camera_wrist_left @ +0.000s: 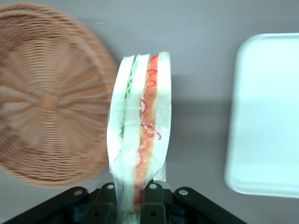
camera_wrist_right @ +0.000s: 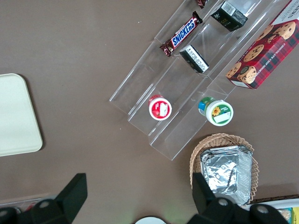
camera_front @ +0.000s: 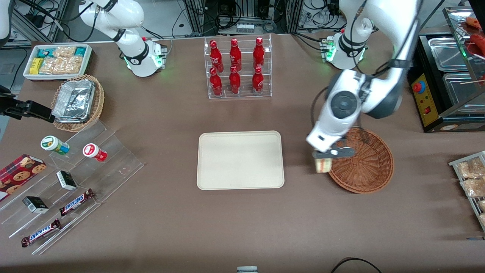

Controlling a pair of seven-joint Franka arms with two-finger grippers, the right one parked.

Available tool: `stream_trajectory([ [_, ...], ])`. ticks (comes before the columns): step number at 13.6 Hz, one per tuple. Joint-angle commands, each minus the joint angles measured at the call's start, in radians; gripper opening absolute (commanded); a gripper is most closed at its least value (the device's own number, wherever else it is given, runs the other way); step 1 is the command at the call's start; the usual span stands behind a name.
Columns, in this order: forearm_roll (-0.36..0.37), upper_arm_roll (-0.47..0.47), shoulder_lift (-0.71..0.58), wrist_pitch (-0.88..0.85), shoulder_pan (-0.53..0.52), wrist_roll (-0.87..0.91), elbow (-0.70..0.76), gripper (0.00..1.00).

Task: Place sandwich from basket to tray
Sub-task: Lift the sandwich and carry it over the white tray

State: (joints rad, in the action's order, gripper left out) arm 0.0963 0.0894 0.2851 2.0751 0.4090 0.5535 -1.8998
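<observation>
where the front view shows the gripper [camera_front: 329, 154], its jaws clamp the sandwich [camera_front: 322, 165] above bare tabletop [camera_front: 299, 159], between basket [camera_front: 363, 161] and tray [camera_front: 240, 160]. left wrist view: sandwich [camera_wrist_left: 139, 135] upright, basket [camera_wrist_left: 46, 93] and tray [camera_wrist_left: 266, 116] flanking, apart.

pincer [camera_front: 328, 155] holding sandwich [camera_front: 322, 165] between basket [camera_front: 365, 167], tray [camera_front: 240, 159]
</observation>
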Motion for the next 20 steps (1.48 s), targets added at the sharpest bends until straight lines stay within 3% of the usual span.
stream_trajectory([
  [1, -0.013, -0.013, 0.13, -0.029, 0.088, 0.063, 0.167, 0.0],
  [8, -0.013, -0.013, 0.397, -0.018, 0.208, 0.264, 0.49, 0.0],
  [20, -0.015, 0.015, 0.491, 0.051, 0.274, 0.215, 0.499, 0.0],
])
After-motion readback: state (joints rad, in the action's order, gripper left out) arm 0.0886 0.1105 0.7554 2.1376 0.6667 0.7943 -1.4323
